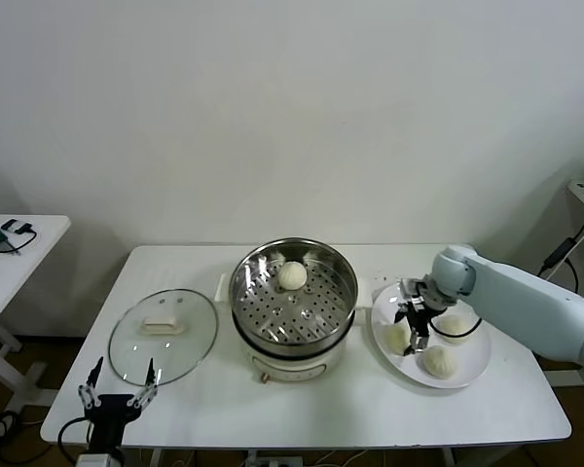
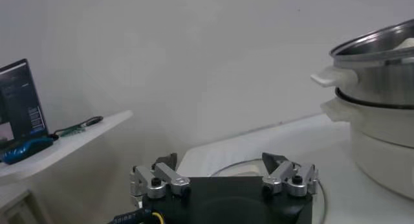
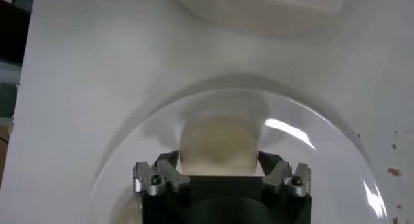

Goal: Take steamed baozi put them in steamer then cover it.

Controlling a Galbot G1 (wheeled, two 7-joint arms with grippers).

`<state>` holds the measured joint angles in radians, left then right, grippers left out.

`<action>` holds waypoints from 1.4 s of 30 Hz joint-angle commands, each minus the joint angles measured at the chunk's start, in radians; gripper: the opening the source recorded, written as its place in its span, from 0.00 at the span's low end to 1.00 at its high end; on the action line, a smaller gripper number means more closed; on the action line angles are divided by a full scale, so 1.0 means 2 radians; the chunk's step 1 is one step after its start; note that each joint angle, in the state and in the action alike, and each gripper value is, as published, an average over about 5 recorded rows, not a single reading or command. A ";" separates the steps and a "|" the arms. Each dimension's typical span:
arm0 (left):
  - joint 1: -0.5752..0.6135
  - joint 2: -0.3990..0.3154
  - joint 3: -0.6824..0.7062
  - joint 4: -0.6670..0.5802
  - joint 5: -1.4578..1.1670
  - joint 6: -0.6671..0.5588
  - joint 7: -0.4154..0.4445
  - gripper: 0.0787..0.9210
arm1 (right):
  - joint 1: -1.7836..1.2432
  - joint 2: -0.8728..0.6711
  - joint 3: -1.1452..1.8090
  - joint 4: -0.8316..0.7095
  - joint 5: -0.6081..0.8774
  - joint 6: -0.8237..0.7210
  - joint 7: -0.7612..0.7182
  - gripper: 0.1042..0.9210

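Now right gripper (image 1: pixel 415 319) reaching down over plate (image 1: pixel 472 373) — jaws spread around a baozi (image 3: pixel 217 138), left gripper (image 1: pixel 117 386) parked, open.

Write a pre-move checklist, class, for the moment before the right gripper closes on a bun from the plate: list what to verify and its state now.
1. Right gripper open over the plate: ok.
2. A baozi sits between its fingers in the right wrist view: ok.
3. Fingers already touching that bun: cannot tell.
4. Steamer uncovered, with free tray space beside the one baozi already inside: ok.
5. Glass lid lies flat on the table left of the steamer, out of the carrying path: ok.
6. Left gripper open and parked at the table's near edge by the lid: ok.
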<state>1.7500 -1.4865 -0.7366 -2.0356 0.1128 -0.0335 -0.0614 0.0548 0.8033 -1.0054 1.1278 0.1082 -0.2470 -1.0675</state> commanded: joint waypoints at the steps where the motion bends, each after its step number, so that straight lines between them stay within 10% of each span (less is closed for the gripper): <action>1: -0.001 0.000 0.001 -0.001 0.000 0.001 0.000 0.88 | 0.000 0.002 0.004 -0.002 -0.003 0.000 -0.001 0.78; 16: -0.001 -0.001 0.003 -0.017 0.001 0.005 0.001 0.88 | 0.279 -0.041 -0.161 0.050 0.132 0.011 -0.013 0.73; 31: 0.013 0.011 0.015 -0.031 0.002 0.000 0.000 0.88 | 0.416 0.149 -0.241 0.052 0.372 -0.061 0.045 0.73; 42: 0.018 0.016 0.015 -0.044 0.000 0.001 -0.009 0.88 | 0.361 0.269 -0.247 0.047 0.395 -0.103 0.105 0.73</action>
<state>1.7801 -1.4591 -0.7079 -2.1133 0.1127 -0.0317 -0.0746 0.7706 1.1466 -1.4511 1.2214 0.7787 -0.3878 -0.9387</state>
